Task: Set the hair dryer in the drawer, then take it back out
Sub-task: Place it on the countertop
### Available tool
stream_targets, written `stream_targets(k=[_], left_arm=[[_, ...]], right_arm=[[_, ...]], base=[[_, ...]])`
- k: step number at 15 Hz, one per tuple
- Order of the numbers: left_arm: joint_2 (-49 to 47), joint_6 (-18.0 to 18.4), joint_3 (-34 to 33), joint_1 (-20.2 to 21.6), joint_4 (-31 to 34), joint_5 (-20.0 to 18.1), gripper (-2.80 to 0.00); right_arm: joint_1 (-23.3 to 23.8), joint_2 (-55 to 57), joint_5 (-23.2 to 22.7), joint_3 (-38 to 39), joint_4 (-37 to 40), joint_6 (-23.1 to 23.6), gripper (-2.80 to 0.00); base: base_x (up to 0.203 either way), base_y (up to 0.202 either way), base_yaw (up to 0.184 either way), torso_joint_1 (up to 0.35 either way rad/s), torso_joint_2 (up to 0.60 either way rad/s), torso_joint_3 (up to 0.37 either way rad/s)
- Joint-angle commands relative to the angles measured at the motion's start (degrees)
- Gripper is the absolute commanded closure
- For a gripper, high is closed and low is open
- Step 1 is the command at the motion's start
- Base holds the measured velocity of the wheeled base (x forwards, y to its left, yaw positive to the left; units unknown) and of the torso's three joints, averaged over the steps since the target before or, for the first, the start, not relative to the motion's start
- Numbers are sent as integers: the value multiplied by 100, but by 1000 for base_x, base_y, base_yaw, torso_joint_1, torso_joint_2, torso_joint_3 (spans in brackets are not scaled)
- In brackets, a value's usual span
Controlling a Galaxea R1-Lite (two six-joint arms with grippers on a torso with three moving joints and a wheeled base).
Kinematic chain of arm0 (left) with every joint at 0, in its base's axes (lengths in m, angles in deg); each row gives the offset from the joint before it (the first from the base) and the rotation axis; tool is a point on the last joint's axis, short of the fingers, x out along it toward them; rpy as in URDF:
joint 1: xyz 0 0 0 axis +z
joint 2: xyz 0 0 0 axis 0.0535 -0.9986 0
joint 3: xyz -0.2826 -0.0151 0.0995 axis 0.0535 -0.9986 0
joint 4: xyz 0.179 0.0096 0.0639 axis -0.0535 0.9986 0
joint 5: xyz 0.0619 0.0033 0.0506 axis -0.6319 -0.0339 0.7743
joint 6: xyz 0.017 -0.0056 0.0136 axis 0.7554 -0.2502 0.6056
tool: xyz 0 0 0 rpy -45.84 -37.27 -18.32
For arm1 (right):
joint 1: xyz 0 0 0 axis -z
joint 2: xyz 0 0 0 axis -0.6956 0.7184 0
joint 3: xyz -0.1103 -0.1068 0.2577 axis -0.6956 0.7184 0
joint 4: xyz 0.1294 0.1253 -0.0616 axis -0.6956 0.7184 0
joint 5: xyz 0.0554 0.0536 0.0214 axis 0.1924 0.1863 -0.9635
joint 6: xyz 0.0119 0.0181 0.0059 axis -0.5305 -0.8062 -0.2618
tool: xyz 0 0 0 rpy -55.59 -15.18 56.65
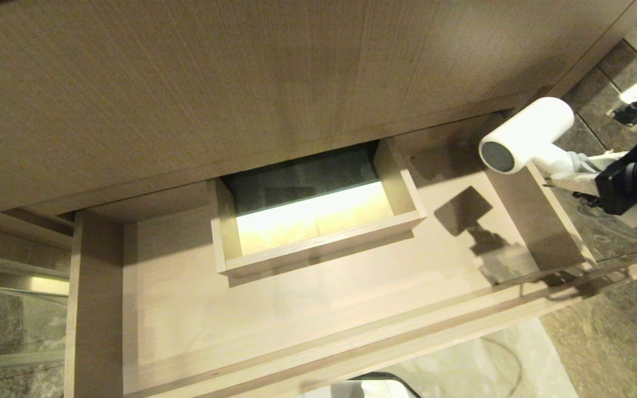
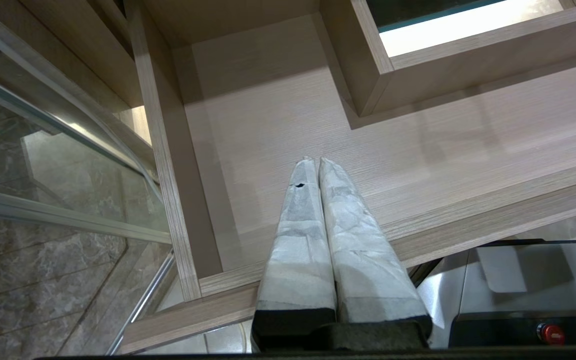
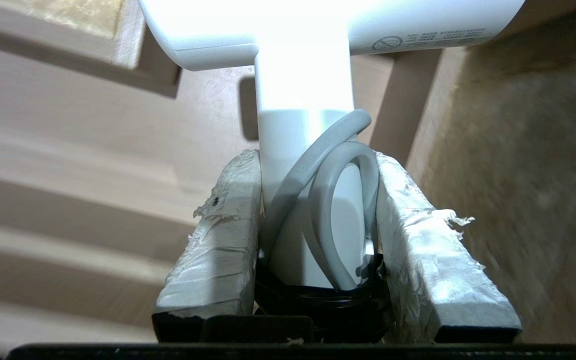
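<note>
hair dryer held clear of the open drawer, at its right side

nearest to me, in the left wrist view, i see my left gripper hanging above the front part of the wide shallow light wood-grain drawer, its two tape-wrapped fingers pressed together along their whole length and carrying nothing. below them, the drawer's front rail crosses the view, and a metal part of the rig's base with a small red button lies at the corner.

in the right wrist view my right gripper pinches the white handle of the white hair dryer with the short cylindrical barrel; the padded fingers sit on either side of the handle, and a loop of grey-white cord is caught between them against the handle. the barrel lies crosswise beyond the fingertips.

in the head view the drawer stands pulled out, its floor bare wood around a boxed cutout lit from within. the hair dryer hangs in the air over the drawer's right side wall, its dark grey round end facing me, and casts a shadow on the drawer floor. the right gripper reaches in from the right edge. farther off, the taller wood-grain panel fills the top of the view.
</note>
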Motion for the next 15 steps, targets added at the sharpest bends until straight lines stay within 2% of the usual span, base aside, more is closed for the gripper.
stream_targets(k=[1, 8, 15], left_arm=[[0, 1, -9, 5, 2, -1, 0], [0, 1, -9, 2, 2, -1, 0], [0, 1, -9, 5, 2, -1, 0]], right_arm=[[51, -1261, 0, 417, 233, 8, 0], [494, -3277, 42, 1189, 646, -13, 0], [523, -3830, 36, 1462, 771, -9, 0]], base=[[0, 0, 0, 0, 0, 0], [0, 0, 0, 0, 0, 0], [0, 0, 0, 16, -26, -6]])
